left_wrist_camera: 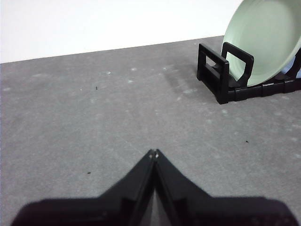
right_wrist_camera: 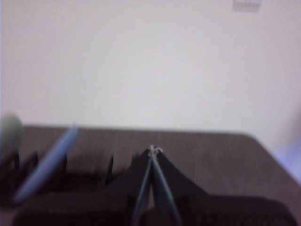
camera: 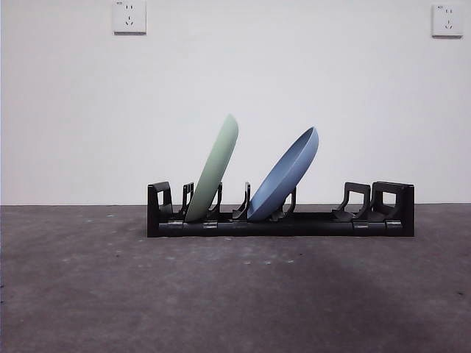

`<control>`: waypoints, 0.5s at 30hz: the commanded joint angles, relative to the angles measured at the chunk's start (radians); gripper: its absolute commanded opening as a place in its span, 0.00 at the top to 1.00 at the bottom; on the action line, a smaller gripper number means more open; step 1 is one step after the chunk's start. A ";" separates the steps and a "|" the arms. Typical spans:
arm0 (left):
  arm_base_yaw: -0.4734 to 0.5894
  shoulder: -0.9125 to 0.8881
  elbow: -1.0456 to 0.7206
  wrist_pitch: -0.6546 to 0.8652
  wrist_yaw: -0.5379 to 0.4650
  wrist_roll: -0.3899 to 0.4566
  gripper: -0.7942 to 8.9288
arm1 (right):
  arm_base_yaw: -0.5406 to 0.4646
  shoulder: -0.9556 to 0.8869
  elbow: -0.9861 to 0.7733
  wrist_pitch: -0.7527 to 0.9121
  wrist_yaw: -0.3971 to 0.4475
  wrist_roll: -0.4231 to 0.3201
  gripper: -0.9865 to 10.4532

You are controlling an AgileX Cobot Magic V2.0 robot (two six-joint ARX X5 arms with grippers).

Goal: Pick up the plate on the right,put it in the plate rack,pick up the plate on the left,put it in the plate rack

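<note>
Both grippers, left (left_wrist_camera: 154, 153) and right (right_wrist_camera: 153, 149), are pinched together holding nothing, while two plates, green (camera: 214, 170) and blue (camera: 285, 175), lean in one plate rack (camera: 280, 220) on the gray table (camera: 235, 294) by a white wall (camera: 235, 88).

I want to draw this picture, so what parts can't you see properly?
- Pale green round plate: cut off by the left wrist view's edge.
- Blue round plate: smeared by blur in the right wrist view.
- Long black plastic plate rack: partly hidden behind both plates in the front view.
- Both arms: outside the front view.
</note>
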 commanded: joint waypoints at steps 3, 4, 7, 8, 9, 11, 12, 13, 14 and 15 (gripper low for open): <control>0.003 -0.002 -0.011 0.013 0.000 -0.006 0.92 | -0.002 -0.114 -0.219 0.057 0.000 0.001 0.91; 0.003 -0.002 -0.011 0.013 0.000 -0.006 0.92 | -0.002 -0.132 -0.251 0.064 0.000 0.001 0.91; 0.003 -0.002 -0.011 0.013 0.000 -0.006 0.92 | -0.002 -0.185 -0.341 0.082 0.001 0.008 0.91; 0.003 -0.002 -0.011 0.013 0.000 -0.006 0.92 | -0.002 -0.203 -0.365 0.080 0.001 0.008 0.91; 0.003 -0.002 -0.011 0.013 0.000 -0.006 0.92 | -0.002 -0.215 -0.383 0.080 0.002 0.008 0.91; 0.003 -0.002 -0.011 0.013 0.000 -0.006 0.92 | -0.002 -0.243 -0.424 0.080 0.002 0.013 0.91; 0.003 -0.002 -0.011 0.013 0.000 -0.006 0.92 | -0.002 -0.254 -0.442 0.081 0.005 0.021 0.91; 0.003 -0.002 -0.011 0.013 0.000 -0.006 0.92 | -0.002 -0.264 -0.457 0.081 0.011 0.028 0.91; 0.003 -0.002 -0.011 0.013 0.000 -0.006 0.92 | -0.001 -0.268 -0.475 0.085 0.019 0.038 0.91; 0.003 -0.002 -0.011 0.013 0.000 -0.006 0.92 | -0.001 -0.268 -0.491 0.087 0.025 0.051 0.91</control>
